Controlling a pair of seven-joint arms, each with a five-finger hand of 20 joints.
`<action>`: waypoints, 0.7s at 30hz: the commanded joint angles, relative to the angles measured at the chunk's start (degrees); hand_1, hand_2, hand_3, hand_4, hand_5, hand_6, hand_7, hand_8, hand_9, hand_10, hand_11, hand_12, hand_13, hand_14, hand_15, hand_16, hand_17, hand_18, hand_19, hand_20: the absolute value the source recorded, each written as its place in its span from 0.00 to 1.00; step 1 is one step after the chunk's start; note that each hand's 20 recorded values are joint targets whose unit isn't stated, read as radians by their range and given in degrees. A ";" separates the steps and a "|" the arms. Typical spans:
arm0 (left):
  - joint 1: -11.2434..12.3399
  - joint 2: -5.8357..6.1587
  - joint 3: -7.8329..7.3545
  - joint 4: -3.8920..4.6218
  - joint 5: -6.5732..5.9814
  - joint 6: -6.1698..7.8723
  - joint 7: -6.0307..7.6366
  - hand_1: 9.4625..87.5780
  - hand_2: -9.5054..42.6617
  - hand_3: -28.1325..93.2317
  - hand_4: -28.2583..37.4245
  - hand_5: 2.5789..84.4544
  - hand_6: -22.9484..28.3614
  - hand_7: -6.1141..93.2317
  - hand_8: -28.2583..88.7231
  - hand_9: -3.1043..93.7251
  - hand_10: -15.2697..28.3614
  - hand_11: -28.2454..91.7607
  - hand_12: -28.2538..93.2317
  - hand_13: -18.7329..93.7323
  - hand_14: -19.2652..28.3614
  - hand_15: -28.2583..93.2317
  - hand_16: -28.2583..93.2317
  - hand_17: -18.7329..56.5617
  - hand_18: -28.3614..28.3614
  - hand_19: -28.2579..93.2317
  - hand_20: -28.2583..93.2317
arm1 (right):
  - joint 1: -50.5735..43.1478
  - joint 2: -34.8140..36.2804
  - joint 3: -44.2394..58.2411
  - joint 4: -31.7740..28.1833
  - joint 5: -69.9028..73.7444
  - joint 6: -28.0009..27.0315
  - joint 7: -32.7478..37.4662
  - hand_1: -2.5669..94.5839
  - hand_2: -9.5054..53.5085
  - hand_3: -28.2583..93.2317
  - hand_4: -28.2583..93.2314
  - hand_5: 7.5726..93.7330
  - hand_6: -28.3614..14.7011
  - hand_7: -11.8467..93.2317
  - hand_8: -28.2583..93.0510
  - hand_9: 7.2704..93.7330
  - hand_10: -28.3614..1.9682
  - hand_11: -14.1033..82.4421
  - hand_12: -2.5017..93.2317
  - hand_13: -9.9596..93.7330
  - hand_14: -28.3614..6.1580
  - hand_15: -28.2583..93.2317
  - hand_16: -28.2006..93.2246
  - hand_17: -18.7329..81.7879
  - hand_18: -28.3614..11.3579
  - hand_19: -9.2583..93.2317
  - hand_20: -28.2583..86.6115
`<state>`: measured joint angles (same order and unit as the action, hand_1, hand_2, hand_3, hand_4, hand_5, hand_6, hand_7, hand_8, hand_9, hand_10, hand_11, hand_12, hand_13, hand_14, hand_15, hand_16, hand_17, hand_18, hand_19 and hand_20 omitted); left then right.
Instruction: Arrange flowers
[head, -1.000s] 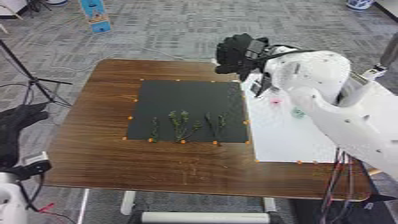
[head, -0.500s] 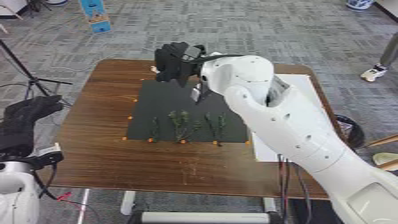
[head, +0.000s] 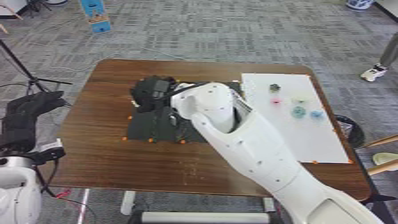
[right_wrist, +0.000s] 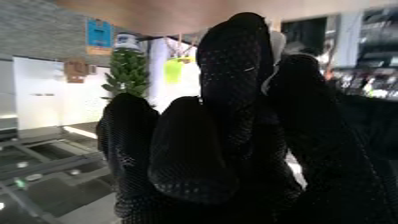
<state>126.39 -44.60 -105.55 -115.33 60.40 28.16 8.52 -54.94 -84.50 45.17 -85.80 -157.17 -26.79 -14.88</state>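
Observation:
In the head view my right hand (head: 151, 94) is over the left part of the dark mat (head: 139, 129), curled round something small and pale, likely a flower (head: 135, 104), at its left side. In the right wrist view the curled black fingers of my right hand (right_wrist: 235, 95) have a whitish bit (right_wrist: 276, 46) between them. Green stems (head: 182, 132) lie on the mat, partly hidden by my right arm. On the white sheet (head: 277, 149) are a dark flower (head: 274, 87), a pink one (head: 275, 101), a pale one (head: 298, 99), a teal one (head: 298, 112) and a blue one (head: 317, 114). My left hand (head: 28, 116) is mostly closed beyond the table's left edge.
Orange markers (head: 183, 141) line the mat's edges. The brown table (head: 107, 165) surrounds mat and sheet. A black bin (head: 352, 131) stands beyond the right edge, and a tripod (head: 34, 79) beyond the left.
My right hand has swung left from the table's back edge, then come nearer over the mat, carrying the pale thing. The sheet's flowers are uncovered. My left hand has shifted slightly right.

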 joint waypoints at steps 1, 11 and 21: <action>-3.29 0.51 2.32 0.41 1.26 -0.11 -0.55 0.20 0.72 0.78 0.00 0.63 0.50 0.25 0.16 0.60 0.65 0.43 0.35 0.56 0.70 0.35 0.22 0.38 0.65 0.30 0.36 | -0.30 -5.60 3.96 3.88 -18.18 2.99 -9.55 0.51 0.30 0.71 0.09 0.77 0.69 0.42 0.36 0.93 0.62 0.55 0.35 0.94 0.71 0.85 0.57 0.76 0.20 1.00 0.88; -2.72 -0.94 3.80 1.65 -0.82 0.52 0.70 0.21 0.73 0.78 0.00 0.63 0.50 0.25 0.16 0.60 0.65 0.43 0.35 0.56 0.70 0.35 0.22 0.38 0.65 0.30 0.36 | -5.68 -9.85 5.93 5.74 -28.70 3.88 -10.90 0.51 0.30 0.71 0.09 0.77 0.70 0.42 0.35 0.93 0.62 0.55 0.35 0.94 0.71 0.85 0.57 0.76 0.20 1.00 0.88; -5.06 -0.42 5.32 1.58 -0.49 0.01 1.71 0.21 0.73 0.78 0.00 0.63 0.50 0.25 0.16 0.60 0.65 0.43 0.35 0.56 0.70 0.35 0.22 0.38 0.65 0.30 0.36 | -8.89 -15.71 11.00 9.23 -46.50 11.62 -15.30 0.51 0.30 0.71 0.08 0.77 0.70 0.42 0.35 0.93 0.63 0.55 0.35 0.94 0.71 0.85 0.57 0.76 0.20 1.00 0.88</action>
<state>122.94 -44.90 -101.22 -113.69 59.95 28.40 9.49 -62.54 -95.61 53.42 -78.66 -168.22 -17.19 -27.29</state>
